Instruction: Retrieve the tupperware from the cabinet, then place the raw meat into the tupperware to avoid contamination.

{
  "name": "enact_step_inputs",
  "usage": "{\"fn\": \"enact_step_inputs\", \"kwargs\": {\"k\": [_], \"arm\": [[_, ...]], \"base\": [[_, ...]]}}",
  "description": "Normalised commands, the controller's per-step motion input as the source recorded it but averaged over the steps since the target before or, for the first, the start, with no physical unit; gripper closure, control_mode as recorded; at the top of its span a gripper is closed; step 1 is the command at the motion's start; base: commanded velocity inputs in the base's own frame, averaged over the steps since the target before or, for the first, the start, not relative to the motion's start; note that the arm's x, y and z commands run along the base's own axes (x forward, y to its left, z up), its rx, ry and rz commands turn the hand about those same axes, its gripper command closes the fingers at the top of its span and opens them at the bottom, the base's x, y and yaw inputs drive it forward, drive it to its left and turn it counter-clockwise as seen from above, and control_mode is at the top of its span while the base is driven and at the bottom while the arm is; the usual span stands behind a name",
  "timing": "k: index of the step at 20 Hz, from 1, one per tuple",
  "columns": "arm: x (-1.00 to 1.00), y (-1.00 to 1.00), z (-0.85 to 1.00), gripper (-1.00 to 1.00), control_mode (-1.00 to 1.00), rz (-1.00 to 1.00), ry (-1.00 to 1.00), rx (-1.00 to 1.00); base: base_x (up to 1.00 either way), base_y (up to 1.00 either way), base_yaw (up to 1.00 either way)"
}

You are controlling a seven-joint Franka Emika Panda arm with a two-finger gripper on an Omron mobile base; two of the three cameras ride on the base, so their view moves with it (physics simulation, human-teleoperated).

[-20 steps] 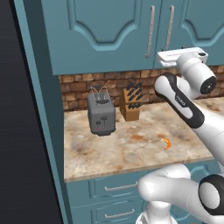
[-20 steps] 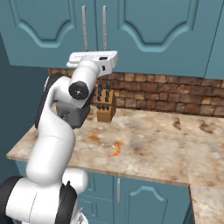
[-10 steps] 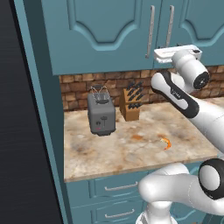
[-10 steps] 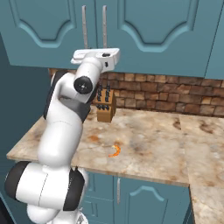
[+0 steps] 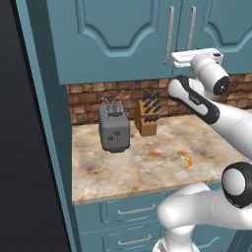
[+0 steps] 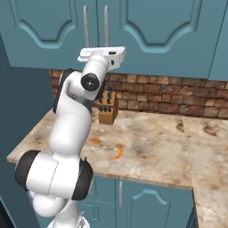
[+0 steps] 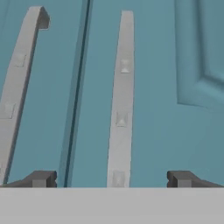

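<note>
The teal cabinet [image 5: 123, 34] hangs above the counter with both doors closed, so the tupperware is hidden. My gripper [image 7: 111, 179] is open and faces the doors at close range. One silver bar handle [image 7: 121, 100] runs up between my two fingertips [image 7: 41, 178] without touching them; the other handle [image 7: 17, 83] lies to its left past the door seam. From the base, my gripper [image 5: 189, 55] [image 6: 95, 53] is level with the lower ends of the handles [image 5: 170, 34] [image 6: 106, 24]. The raw meat [image 5: 186, 160] [image 6: 117, 153], small, orange and curved, lies on the counter.
A grey toaster [image 5: 114, 129] stands at the back left of the speckled counter [image 5: 142, 172]. A wooden knife block [image 5: 147, 115] [image 6: 106, 107] sits against the brick backsplash under my hand. Teal drawers [image 5: 133, 211] run below the counter edge.
My hand has risen and moved in toward the cabinet doors, ending at the lower ends of the handles. Its jaws stayed open. The meat, toaster and knife block have not moved.
</note>
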Motion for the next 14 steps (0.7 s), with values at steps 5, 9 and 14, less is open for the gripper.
{"fn": "enact_step_inputs", "kwargs": {"k": [5, 9, 14], "arm": [[0.29, -0.07, 0.00, -1.00, -1.00, 0.00, 0.00, 0.00], [0.29, 0.00, 0.00, -1.00, -1.00, 0.00, 0.00, 0.00], [0.28, 0.00, 0.00, 1.00, -1.00, 0.00, 0.00, 0.00]], "base": [[0.00, 0.00, 0.00], [0.00, 0.00, 0.00], [0.00, 0.00, 0.00]]}}
